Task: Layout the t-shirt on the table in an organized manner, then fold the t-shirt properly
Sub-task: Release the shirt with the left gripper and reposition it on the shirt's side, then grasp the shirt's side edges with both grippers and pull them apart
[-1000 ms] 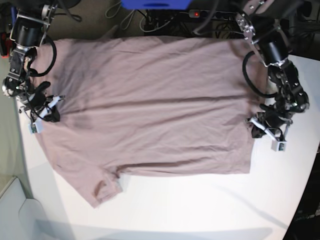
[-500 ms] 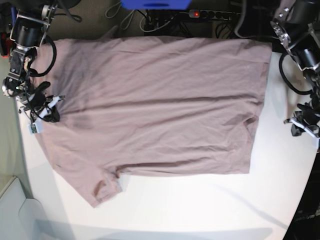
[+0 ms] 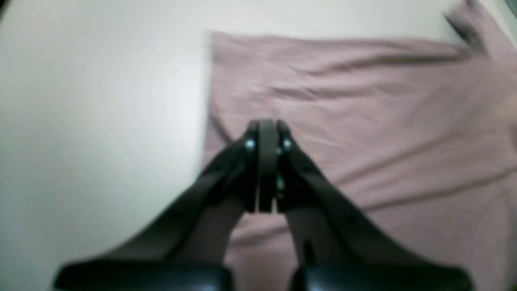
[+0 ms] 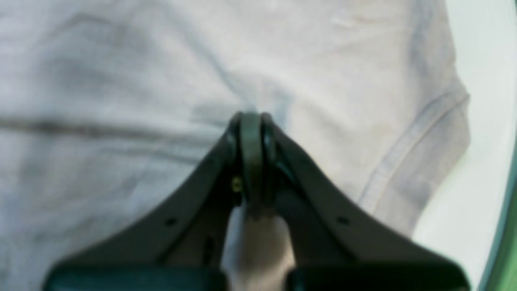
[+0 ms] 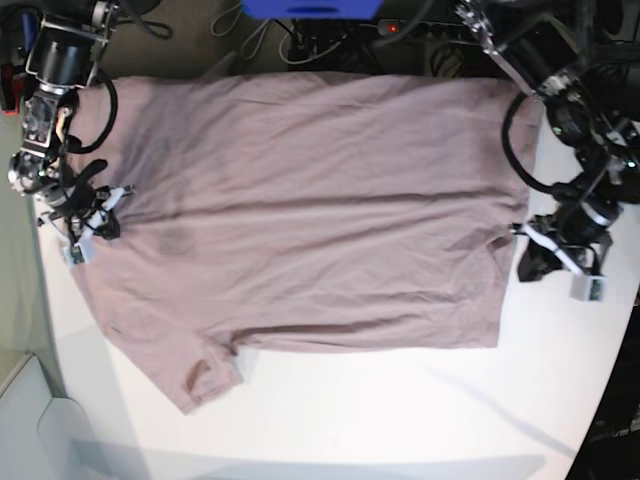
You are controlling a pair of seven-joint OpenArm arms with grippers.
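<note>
The mauve t-shirt (image 5: 310, 210) lies spread flat on the white table (image 5: 400, 420), its hem toward the base view's right and one short sleeve (image 5: 205, 375) at the lower left. My left gripper (image 5: 524, 262) is shut and hovers at the hem's edge. In the left wrist view its tips (image 3: 266, 125) sit over the t-shirt (image 3: 363, 121), just inside the border with the table (image 3: 101, 101). My right gripper (image 5: 104, 222) is shut at the shirt's left side. In the right wrist view its tips (image 4: 251, 117) pinch the t-shirt (image 4: 121, 81), near a sleeve (image 4: 424, 153). I see no cloth between my left gripper's jaws.
Behind the table's far edge lie cables and a power strip (image 5: 400, 28) and a blue object (image 5: 310, 8). The table edge curves away at the lower right (image 5: 600, 400). Bare white table runs along the front below the shirt.
My left arm swung out to the base view's right, away from the shirt, then came back to the hem edge. The right arm shifted only slightly; the shirt lies as before.
</note>
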